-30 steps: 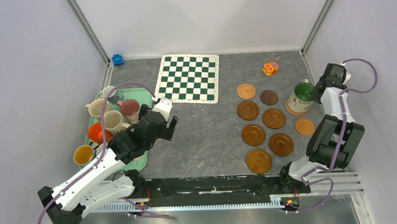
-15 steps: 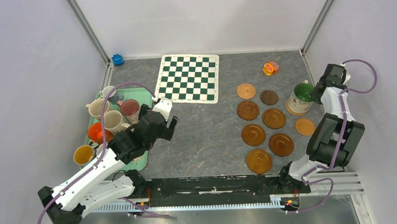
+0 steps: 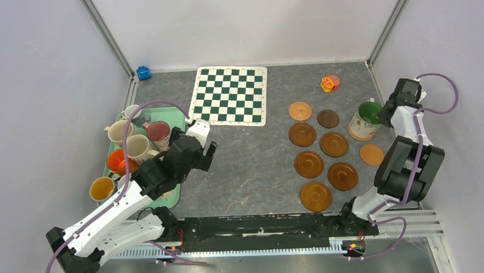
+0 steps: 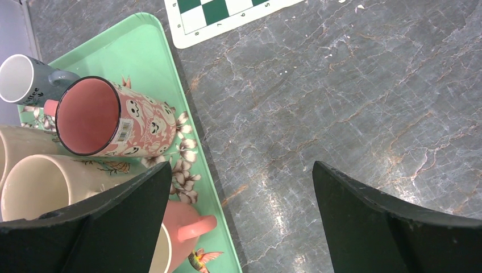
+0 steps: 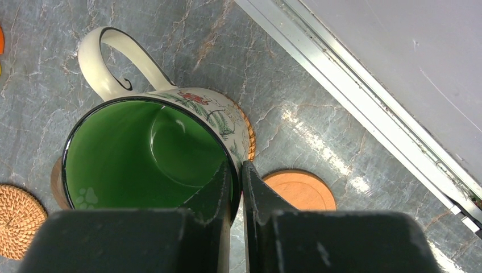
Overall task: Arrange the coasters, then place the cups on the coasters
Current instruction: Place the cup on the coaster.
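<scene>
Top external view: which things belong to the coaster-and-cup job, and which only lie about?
Job: coasters; cups on the mint tray; green-lined cup, gripped by the right claw.
Lying about: chequered mat; orange toy; small blue object; the tray itself.

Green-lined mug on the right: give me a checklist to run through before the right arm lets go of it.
1. Grip: right fingers shut on the rim of the green-lined mug, one inside, one outside: ok.
2. Target: woven coaster under the mug, its edge showing beneath: ok.
3. Seating: mug base flat and centred on that coaster: cannot tell.
4. Next spots: wooden coasters lying bare nearby: ok.
5. Other arm: left fingers open and empty, over the edge of the tray: ok.
</scene>
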Available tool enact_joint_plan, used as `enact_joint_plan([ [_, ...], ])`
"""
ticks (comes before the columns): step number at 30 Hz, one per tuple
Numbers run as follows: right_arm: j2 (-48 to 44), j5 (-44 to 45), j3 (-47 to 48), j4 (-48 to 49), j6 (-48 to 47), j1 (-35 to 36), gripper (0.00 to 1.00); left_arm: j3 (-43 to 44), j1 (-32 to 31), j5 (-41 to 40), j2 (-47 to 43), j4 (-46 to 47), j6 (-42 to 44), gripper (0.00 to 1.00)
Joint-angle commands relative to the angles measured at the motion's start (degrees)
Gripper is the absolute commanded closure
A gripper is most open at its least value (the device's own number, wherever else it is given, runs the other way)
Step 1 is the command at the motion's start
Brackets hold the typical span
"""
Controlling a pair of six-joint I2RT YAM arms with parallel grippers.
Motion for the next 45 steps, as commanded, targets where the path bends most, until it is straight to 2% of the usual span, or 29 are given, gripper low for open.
enact_joint_plan([
  [1,0.3,-1.0,2.1,4.0,0.3,-0.3,0.95,-0.1,0.0,-0.7,-0.7,2.2,0.7,0.00],
  [4,0.1,-1.0,3.6,2.9,0.4,-0.3,0.92,-0.1,0.0,-0.7,-1.2,2.2,0.7,0.00],
  [8,0.4,-0.8,6.7,1.0,0.3,-0.3,1.00,0.2,0.0,-1.0,-1.9,1.8,0.4,0.00],
  [10,1.1,-0.8,8.1,-0.4,-0.1,-0.3,0.99,0.3,0.0,-1.2,-2.4,1.5,0.3,0.00],
  [12,1.8,-1.2,8.9,-1.2,-0.5,-0.3,0.93,0.5,0.0,-1.3,-3.0,1.3,0.2,0.00],
  [15,2.9,-1.9,9.0,-2.0,-0.8,-0.3,0.74,0.5,0.0,-1.3,-4.0,1.4,0.2,0.00],
  [21,2.5,-3.0,9.1,-2.9,0.2,-0.1,0.71,0.6,0.0,-1.1,-5.9,1.4,0.2,0.00],
  [32,0.4,-4.1,19.9,-10.8,-2.0,2.6,0.42,0.8,0.0,-0.6,-8.0,1.4,-0.1,0.00],
  [36,-1.4,-5.5,21.8,-12.7,-4.3,6.1,0.39,0.9,0.0,-2.1,-8.0,1.1,-0.8,0.00],
  [40,-6.0,-5.3,19.5,-11.5,-6.0,12.8,0.39,2.2,0.0,-7.0,-7.9,0.7,-3.1,0.00],
  [42,-8.7,-4.8,17.1,-11.0,-6.2,15.7,0.39,2.7,0.1,-7.9,-7.8,0.7,-3.9,0.00],
  [45,-15.6,-8.6,8.7,-5.5,-5.6,19.3,0.39,4.3,0.2,-11.8,-6.0,-1.4,-8.1,0.00],
])
